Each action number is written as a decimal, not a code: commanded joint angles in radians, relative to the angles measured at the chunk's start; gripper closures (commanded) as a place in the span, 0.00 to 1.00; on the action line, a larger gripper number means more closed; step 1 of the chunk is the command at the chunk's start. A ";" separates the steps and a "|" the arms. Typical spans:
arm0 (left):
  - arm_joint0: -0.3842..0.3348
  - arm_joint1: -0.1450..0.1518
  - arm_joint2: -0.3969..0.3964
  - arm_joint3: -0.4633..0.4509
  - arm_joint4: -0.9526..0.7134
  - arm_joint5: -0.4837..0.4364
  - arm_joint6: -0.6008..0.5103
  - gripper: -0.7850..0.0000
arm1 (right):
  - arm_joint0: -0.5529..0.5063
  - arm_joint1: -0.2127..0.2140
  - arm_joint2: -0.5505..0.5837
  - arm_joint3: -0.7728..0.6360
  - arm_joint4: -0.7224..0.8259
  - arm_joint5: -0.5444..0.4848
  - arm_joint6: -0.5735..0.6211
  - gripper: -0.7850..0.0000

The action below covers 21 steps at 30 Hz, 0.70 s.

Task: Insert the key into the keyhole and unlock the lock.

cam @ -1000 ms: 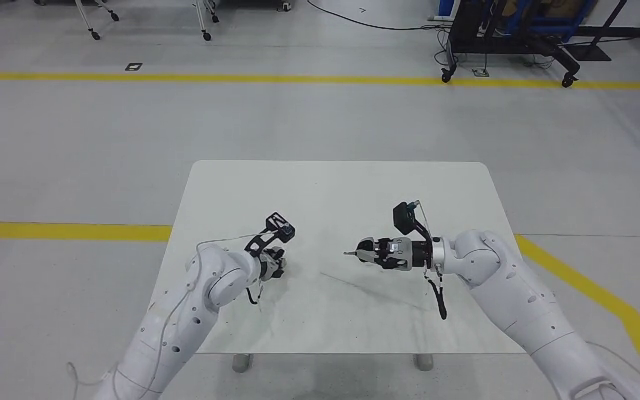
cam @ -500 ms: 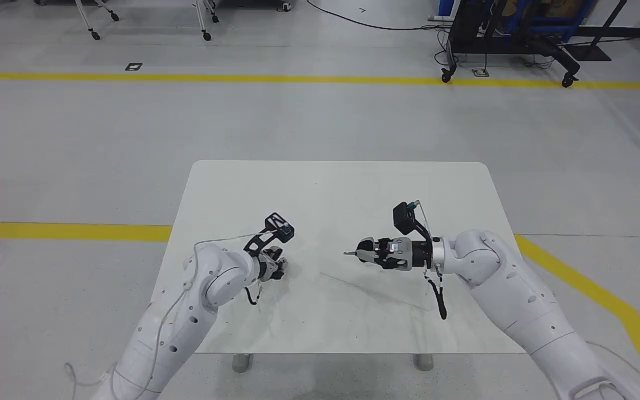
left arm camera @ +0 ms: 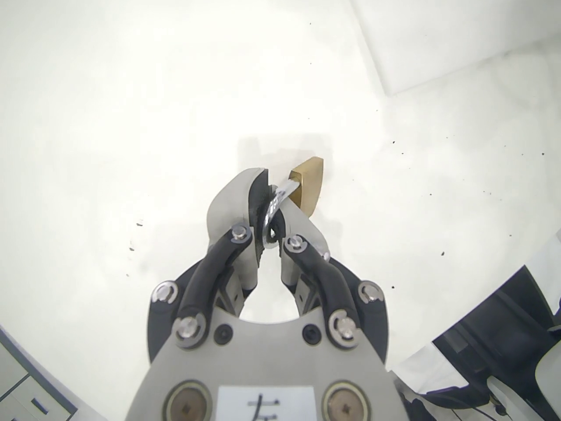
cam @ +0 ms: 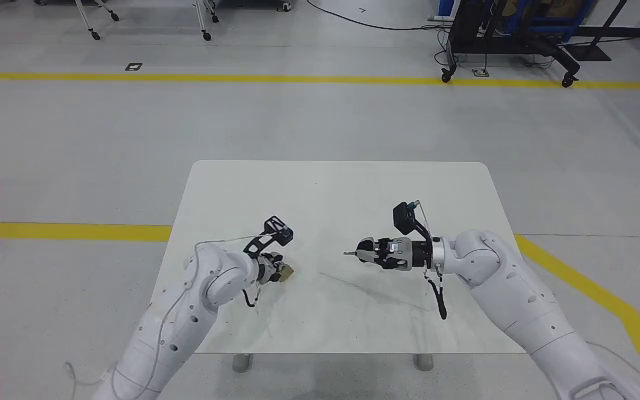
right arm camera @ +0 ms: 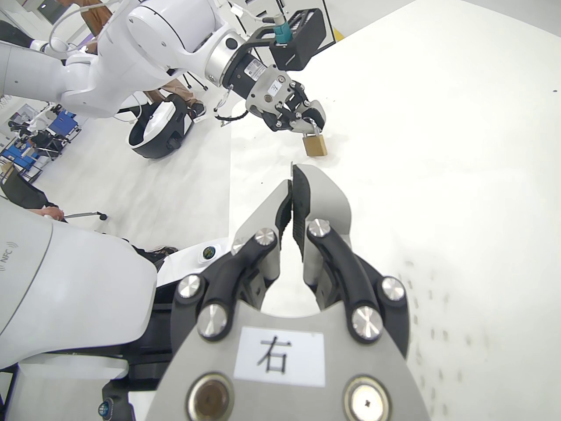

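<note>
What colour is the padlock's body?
Brass-gold; the padlock shows best in the right wrist view.

Left label [left arm camera: 266, 405]: white, one black character cut off by the frame edge, on the left gripper [left arm camera: 274, 197] base plate. Right label [right arm camera: 279, 354]: white, one full black character, on the right gripper [right arm camera: 292, 186] base plate. Small tag [right arm camera: 275, 88] on the far gripper's plate, possibly one character, too small to read.
</note>
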 commanded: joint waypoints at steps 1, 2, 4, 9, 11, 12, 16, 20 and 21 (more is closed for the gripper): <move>0.000 0.000 -0.002 -0.003 0.000 0.003 0.024 1.00 | 0.000 0.000 0.000 0.000 0.000 0.000 0.000 1.00; 0.001 0.000 -0.006 -0.006 -0.004 0.001 0.038 1.00 | 0.000 0.000 0.000 0.000 0.000 0.000 0.000 1.00; 0.006 0.001 -0.016 -0.015 -0.014 -0.004 0.074 1.00 | 0.000 0.000 0.000 0.000 0.000 0.000 0.000 1.00; 0.012 0.003 -0.036 -0.075 -0.040 -0.029 0.133 1.00 | 0.000 0.000 0.000 0.000 0.000 0.000 0.000 1.00; 0.016 0.004 -0.037 -0.120 -0.035 -0.035 0.141 1.00 | 0.000 0.000 0.000 0.000 0.000 0.000 0.000 1.00; 0.021 0.004 -0.039 -0.142 -0.040 -0.035 0.147 1.00 | 0.000 0.000 0.000 0.000 0.000 0.000 0.000 1.00; 0.047 0.007 -0.054 -0.207 -0.062 -0.033 0.179 1.00 | 0.000 0.000 0.000 0.000 0.000 0.000 0.000 1.00; 0.050 0.007 -0.055 -0.208 -0.073 -0.034 0.175 1.00 | 0.000 0.000 0.000 0.000 0.000 0.000 0.000 1.00; 0.050 0.007 -0.055 -0.208 -0.073 -0.034 0.175 1.00 | 0.000 0.000 0.000 0.000 0.000 0.000 0.000 1.00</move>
